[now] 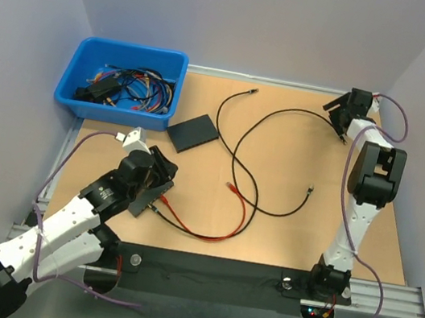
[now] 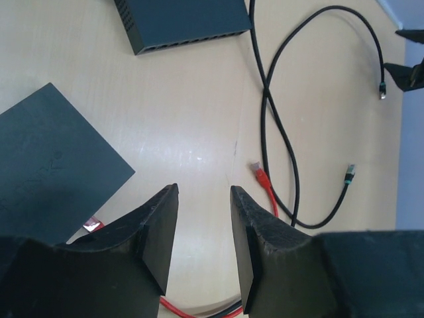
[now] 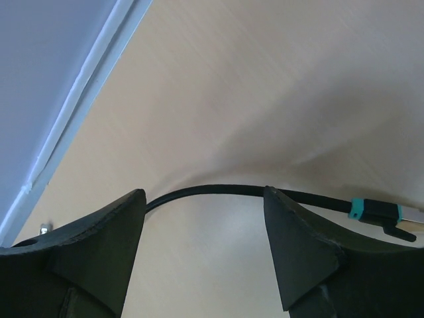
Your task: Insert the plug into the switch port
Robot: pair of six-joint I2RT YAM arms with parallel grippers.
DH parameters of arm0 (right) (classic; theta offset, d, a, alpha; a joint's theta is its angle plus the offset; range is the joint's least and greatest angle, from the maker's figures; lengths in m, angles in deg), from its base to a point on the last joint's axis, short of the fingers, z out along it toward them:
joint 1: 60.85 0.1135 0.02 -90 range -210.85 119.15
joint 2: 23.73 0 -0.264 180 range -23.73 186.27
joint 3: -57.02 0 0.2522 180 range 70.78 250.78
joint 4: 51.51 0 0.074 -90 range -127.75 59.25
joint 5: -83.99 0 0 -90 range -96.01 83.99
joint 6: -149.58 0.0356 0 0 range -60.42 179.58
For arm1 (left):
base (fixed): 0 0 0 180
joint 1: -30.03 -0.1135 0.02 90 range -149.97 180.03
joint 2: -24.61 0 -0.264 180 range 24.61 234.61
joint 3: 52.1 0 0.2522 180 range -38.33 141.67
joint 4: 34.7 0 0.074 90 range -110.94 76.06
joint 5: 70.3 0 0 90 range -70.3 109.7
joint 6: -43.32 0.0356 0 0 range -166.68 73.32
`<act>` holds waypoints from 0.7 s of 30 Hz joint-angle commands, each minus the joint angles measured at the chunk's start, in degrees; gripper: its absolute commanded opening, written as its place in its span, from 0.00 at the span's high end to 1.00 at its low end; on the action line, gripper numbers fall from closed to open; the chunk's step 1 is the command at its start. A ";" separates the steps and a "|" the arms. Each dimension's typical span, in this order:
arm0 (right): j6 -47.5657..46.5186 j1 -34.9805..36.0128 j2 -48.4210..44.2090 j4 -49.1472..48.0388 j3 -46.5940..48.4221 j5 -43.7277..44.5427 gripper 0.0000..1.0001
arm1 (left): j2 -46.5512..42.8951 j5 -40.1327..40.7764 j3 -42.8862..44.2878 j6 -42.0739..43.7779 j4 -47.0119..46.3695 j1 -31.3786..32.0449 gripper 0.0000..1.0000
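Observation:
The black switch (image 1: 192, 132) lies flat at mid-table; its row of ports (image 2: 189, 42) faces my left wrist camera. My left gripper (image 1: 164, 182) (image 2: 204, 190) hovers short of it, open, with red and black cables in view between the fingers. A red cable's free plug (image 1: 230, 186) (image 2: 260, 173) lies just right of that gripper. At the far right, my right gripper (image 1: 339, 116) (image 3: 204, 193) is open low over a black cable (image 3: 205, 190) that runs past its fingertips. That cable's teal-banded plug (image 3: 379, 213) (image 2: 381, 89) lies just right of the right finger, untouched.
A second dark flat box (image 2: 53, 156) sits left of my left gripper, with a red connector (image 2: 93, 225) at its edge. Another black plug (image 1: 309, 190) (image 2: 349, 173) lies mid-table, amid looping black and red cables. A blue bin (image 1: 76, 79) of cables stands back left.

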 commanded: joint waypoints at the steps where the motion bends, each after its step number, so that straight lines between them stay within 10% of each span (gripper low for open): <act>1: -0.18 0.41 2.52 0.71 3.14 3.15 0.23 | 0.58 -1.03 -1.32 0.85 -4.30 -0.53 0.52; 21: 2.01 -0.55 -5.38 -0.35 -0.90 -2.02 0.23 | 0.84 -1.74 -3.35 0.76 -6.67 -0.53 0.52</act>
